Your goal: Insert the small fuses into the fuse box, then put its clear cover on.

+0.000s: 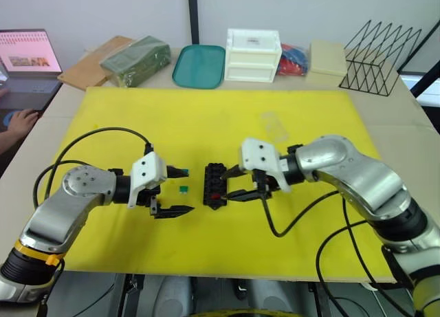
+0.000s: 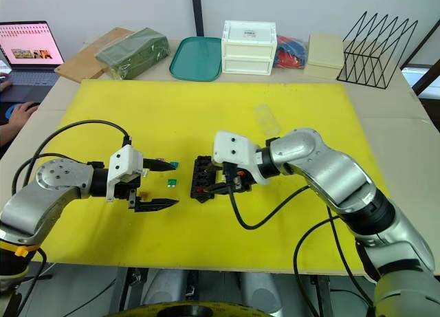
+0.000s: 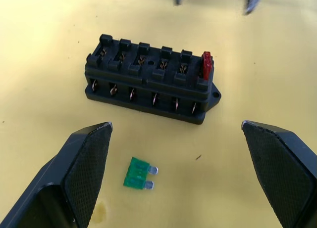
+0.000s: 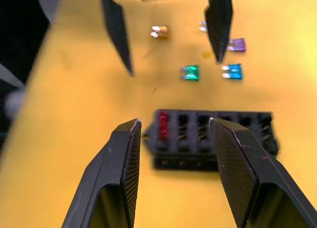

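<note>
Yellow matting is carrying the fuse box (image 3: 151,84) with just a red fuse (image 3: 206,65) seated, sitting between the right gripper's (image 4: 173,131) spread fingers, while the green fuse (image 3: 137,174) is lying loose between the left gripper's (image 3: 176,134) released fingers and the cover (image 2: 265,117) is waiting beyond.

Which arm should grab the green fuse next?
Left. Its open end effector already straddles the green fuse on the mat, beside the fuse box. The right end effector is open at the box, where a red fuse sits.
</note>
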Robot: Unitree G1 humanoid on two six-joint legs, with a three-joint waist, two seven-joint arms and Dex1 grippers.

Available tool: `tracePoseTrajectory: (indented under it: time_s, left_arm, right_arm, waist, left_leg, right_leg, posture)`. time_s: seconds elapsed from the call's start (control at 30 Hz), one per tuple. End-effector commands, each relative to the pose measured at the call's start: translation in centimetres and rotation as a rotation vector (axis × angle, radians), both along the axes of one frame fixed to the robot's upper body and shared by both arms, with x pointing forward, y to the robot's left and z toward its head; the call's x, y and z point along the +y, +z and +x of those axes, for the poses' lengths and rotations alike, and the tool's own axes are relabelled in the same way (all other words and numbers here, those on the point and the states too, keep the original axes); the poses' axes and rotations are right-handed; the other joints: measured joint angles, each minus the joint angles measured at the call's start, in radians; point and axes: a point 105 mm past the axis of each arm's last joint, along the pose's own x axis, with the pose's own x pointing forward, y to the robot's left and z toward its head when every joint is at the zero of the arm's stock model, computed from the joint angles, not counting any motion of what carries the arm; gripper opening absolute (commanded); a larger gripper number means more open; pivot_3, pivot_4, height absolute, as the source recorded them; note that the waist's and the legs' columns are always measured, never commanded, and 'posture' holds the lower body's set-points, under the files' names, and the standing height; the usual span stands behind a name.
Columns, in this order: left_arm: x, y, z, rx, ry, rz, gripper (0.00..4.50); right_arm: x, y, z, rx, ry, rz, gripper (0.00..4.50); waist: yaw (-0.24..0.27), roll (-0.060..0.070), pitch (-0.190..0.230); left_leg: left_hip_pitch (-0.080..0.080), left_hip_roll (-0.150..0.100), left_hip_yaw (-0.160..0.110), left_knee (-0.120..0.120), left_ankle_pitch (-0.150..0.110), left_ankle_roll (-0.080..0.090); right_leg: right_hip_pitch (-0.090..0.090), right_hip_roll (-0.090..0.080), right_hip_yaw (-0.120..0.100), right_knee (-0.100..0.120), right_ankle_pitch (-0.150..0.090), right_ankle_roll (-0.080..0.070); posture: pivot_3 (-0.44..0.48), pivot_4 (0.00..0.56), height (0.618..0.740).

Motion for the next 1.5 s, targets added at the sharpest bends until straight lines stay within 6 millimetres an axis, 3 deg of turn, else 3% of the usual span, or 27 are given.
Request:
tracePoseTrajectory:
  time_s: [0.03, 0.13, 0.3, 0.83, 0.93, 1.23, 1.5]
  left_arm:
    - [0.5, -0.1, 0.2, -0.014, 0.004, 0.008, 4.5]
    - [0.6, -0.3, 0.5, -0.014, 0.005, 0.009, 4.5]
    - [0.5, -0.4, 0.7, -0.017, 0.0, 0.009, 4.5]
    - [0.5, -0.5, 0.8, -0.025, 0.004, 0.009, 4.5]
    - [0.4, -0.5, 0.8, -0.026, 0.004, 0.006, 4.5]
    - [0.5, -0.6, 0.8, -0.032, 0.009, 0.006, 4.5]
    - [0.6, -0.6, 0.7, -0.034, 0.012, 0.007, 4.5]
  right_arm:
    - [-0.2, -0.1, 0.0, 0.03, -0.02, 0.073, 2.35]
    - [0.2, -0.7, 0.0, 0.047, -0.017, 0.105, 2.16]
    - [1.1, -1.6, 0.2, 0.07, -0.026, 0.121, 0.69]
    - [2.0, -1.9, 0.7, 0.115, -0.056, 0.149, 0.69]
    - [2.0, -1.9, 0.7, 0.122, -0.055, 0.152, 0.06]
    - [1.9, -2.1, 0.6, 0.133, -0.042, 0.155, 0.03]
    - [1.8, -4.3, 0.8, 0.128, -0.052, 0.082, 0.03]
  waist:
    - [0.0, 0.0, 0.0]
    - [0.0, 0.0, 0.0]
    - [0.004, 0.0, 0.0]
    - [0.004, 0.0, 0.0]
    - [0.004, 0.0, 0.0]
    - [0.004, 0.0, 0.0]
    - [0.003, 0.0, 0.0]
  left_leg:
    - [0.0, 0.0, 0.0, 0.0, 0.0, 0.0]
    - [0.0, 0.0, 0.0, 0.0, 0.0, 0.0]
    - [0.0, 0.0, 0.0, 0.0, 0.0, 0.0]
    - [0.0, 0.0, 0.0, 0.0, 0.0, 0.0]
    - [0.0, 0.0, 0.0, 0.0, 0.0, 0.0]
    - [0.0, 0.0, 0.0, 0.0, 0.0, 0.0]
    - [0.0, 0.0, 0.0, 0.0, 0.0, 0.0]
  right_leg:
    - [0.0, 0.0, 0.0, 0.0, 0.0, 0.0]
    - [0.0, 0.001, 0.0, 0.0, 0.0, 0.0]
    - [0.0, 0.0, 0.0, 0.0, 0.0, 0.0]
    - [0.0, 0.0, 0.0, 0.0, 0.0, 0.0]
    - [0.0, 0.0, 0.0, 0.0, 0.0, 0.0]
    - [0.0, 0.0, 0.0, 0.0, 0.0, 0.0]
    - [0.0, 0.0, 0.0, 0.0, 0.0, 0.0]
  posture:
    - [0.0, 0.15, 0.74]
    - [0.0, 0.15, 0.74]
    - [0.0, 0.15, 0.74]
    - [0.0, 0.15, 0.74]
    - [0.0, 0.15, 0.74]
    - [0.0, 0.15, 0.74]
    - [0.0, 0.15, 0.74]
